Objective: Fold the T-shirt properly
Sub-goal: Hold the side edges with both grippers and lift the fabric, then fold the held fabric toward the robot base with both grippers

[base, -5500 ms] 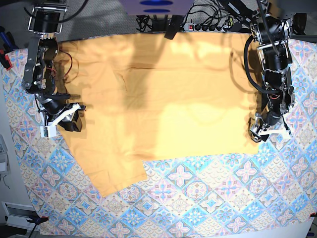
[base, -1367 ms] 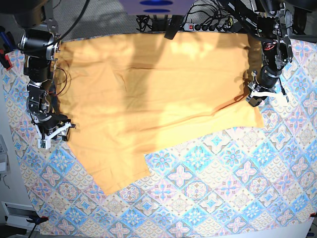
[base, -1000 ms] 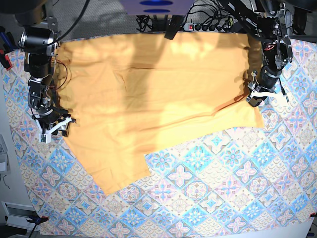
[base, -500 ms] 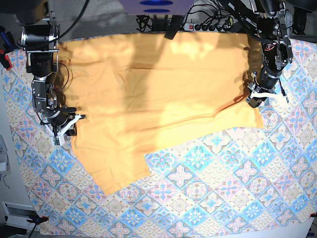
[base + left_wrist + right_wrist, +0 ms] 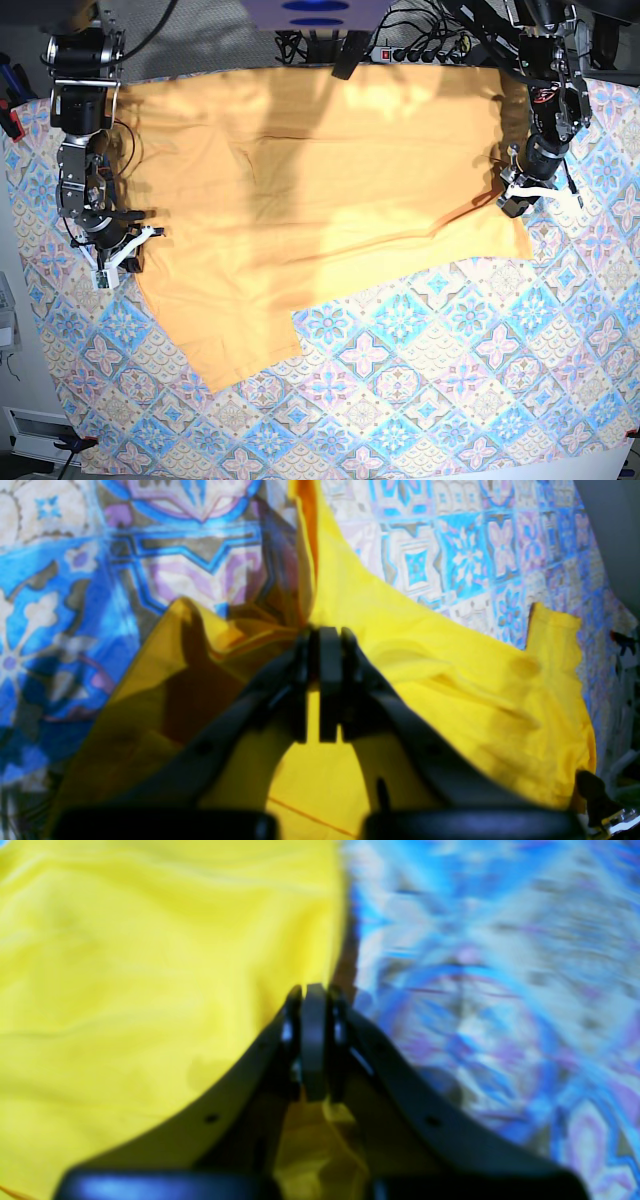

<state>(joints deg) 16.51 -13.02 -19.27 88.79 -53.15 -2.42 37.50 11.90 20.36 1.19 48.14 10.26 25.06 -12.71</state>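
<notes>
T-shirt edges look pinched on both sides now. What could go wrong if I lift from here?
The right gripper is shut right at the T-shirt edge, so its thin bite may slip out on lifting. The left gripper holds bunched fabric, which could carry wrinkles into the fold. Either pinch may also have caught the tablecloth beneath; the wrist views cannot rule that out.

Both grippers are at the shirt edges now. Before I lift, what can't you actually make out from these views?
- Right gripper: right wrist view is blurred; fabric between the shut jaws unclear.
- Left gripper: its own fingers hide the pinched T-shirt fold.
- Shirt print: none visible in any view.
- Base view: both grippers too small to judge grip.
</notes>
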